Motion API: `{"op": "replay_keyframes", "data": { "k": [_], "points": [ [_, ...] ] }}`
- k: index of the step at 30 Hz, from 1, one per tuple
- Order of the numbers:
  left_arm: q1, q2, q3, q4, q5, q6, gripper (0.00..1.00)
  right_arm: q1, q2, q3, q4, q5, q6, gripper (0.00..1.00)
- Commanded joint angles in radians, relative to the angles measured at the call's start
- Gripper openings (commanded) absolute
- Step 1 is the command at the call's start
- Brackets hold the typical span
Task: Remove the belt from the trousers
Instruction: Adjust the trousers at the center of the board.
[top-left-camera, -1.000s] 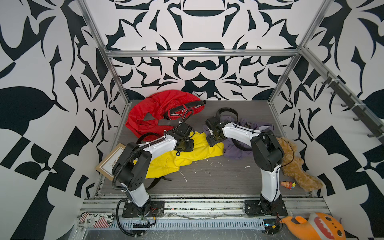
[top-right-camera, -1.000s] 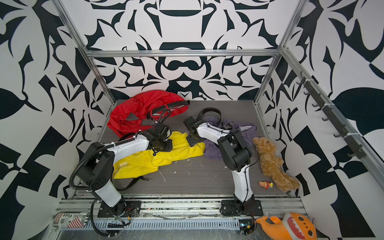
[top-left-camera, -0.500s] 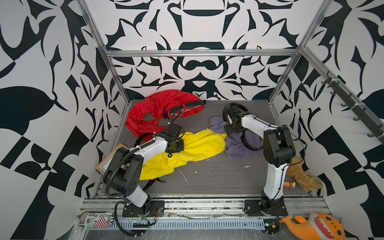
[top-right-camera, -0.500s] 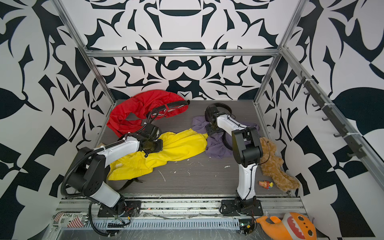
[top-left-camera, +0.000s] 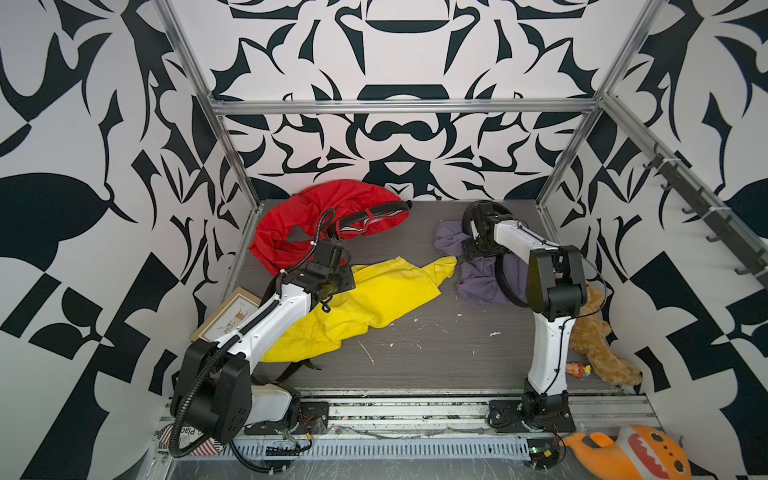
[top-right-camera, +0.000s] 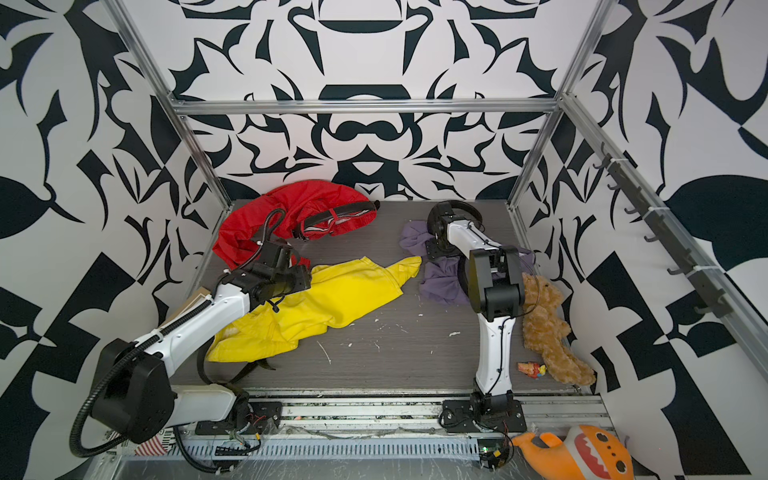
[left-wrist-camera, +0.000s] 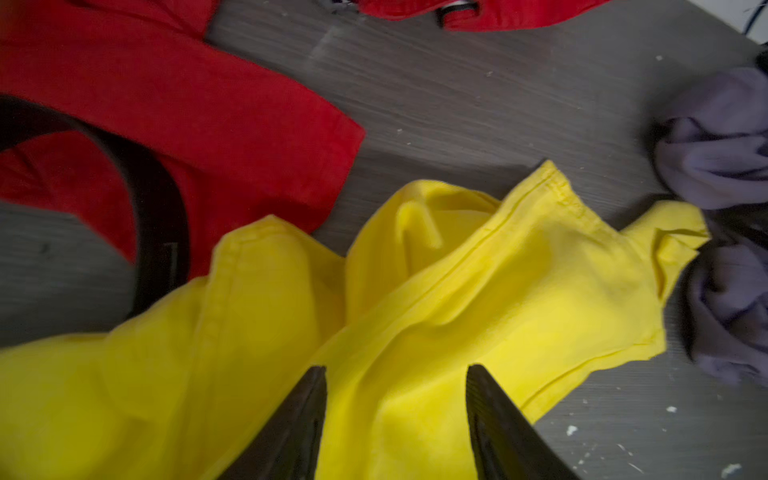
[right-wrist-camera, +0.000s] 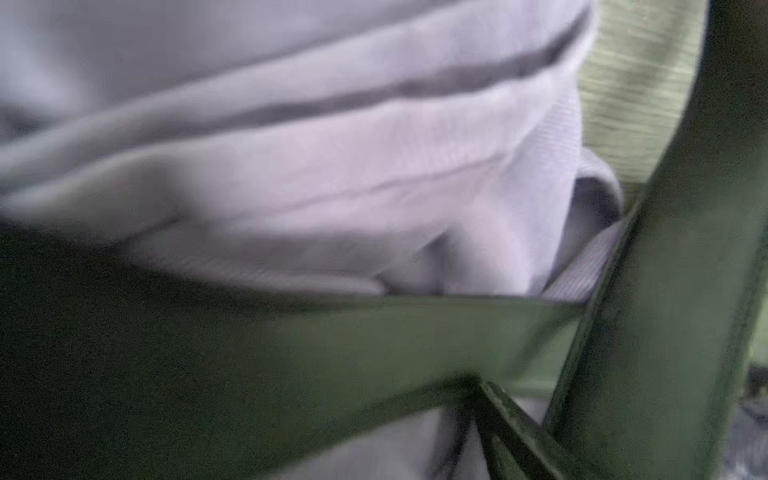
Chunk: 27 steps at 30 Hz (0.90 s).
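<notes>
Left gripper (left-wrist-camera: 395, 368) jaws spread, holding nothing, above yellow trousers (top-left-camera: 374, 299). Right gripper (top-left-camera: 473, 249) low on purple trousers (top-left-camera: 478, 282); its jaws are spread. Black belt (top-left-camera: 498, 278) loops across the purple trousers beside it

We log the trousers (top-left-camera: 374, 291) as plain bright yellow. Behind them, a red garment (top-left-camera: 345, 195) carries a black belt (top-left-camera: 382, 208). Beside their hems: lilac cloth (top-left-camera: 478, 286) crossed by a dark strap (top-left-camera: 498, 282) (it reads greenish in the right wrist view). Floor (top-left-camera: 436, 353) around them grey, wood-grained, flecked white; walls (top-left-camera: 395, 62) white with bold black swirling shapes.
</notes>
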Motion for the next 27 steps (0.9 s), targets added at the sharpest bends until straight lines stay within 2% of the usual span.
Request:
{"op": "replay_keyframes", "data": {
  "k": [1,6,9,11,16,20,23,25,27],
  "points": [
    [-0.114,0.087,0.111,0.017,0.036,0.005,0.64,0.075,-0.172,-0.022,-0.048,-0.072,0.045,0.86],
    [-0.241,0.339,0.306,0.048,0.146,-0.013,0.78,0.146,-0.307,-0.127,-0.033,-0.140,0.136,0.86],
    [-0.282,0.405,0.378,-0.020,0.060,-0.048,0.78,0.202,-0.379,-0.242,0.046,-0.252,0.217,0.86],
    [-0.280,0.353,0.316,0.007,0.010,-0.087,0.78,0.235,-0.387,-0.303,0.084,-0.310,0.265,0.87],
    [-0.240,0.131,0.145,-0.024,-0.121,-0.122,0.83,0.275,-0.330,-0.382,0.160,-0.342,0.298,0.89],
    [-0.191,-0.040,0.049,-0.066,-0.160,-0.117,0.84,0.323,-0.245,-0.332,0.165,-0.301,0.279,0.91],
    [-0.154,-0.152,0.004,-0.102,-0.177,-0.112,0.89,0.366,-0.162,-0.263,0.137,-0.266,0.266,0.91],
    [-0.133,-0.199,-0.018,-0.122,-0.182,-0.110,0.89,0.385,-0.114,-0.241,0.141,-0.260,0.274,0.87],
    [-0.121,-0.235,-0.032,-0.132,-0.187,-0.109,0.89,0.391,-0.086,-0.244,0.173,-0.282,0.294,0.73]
  ]
}}
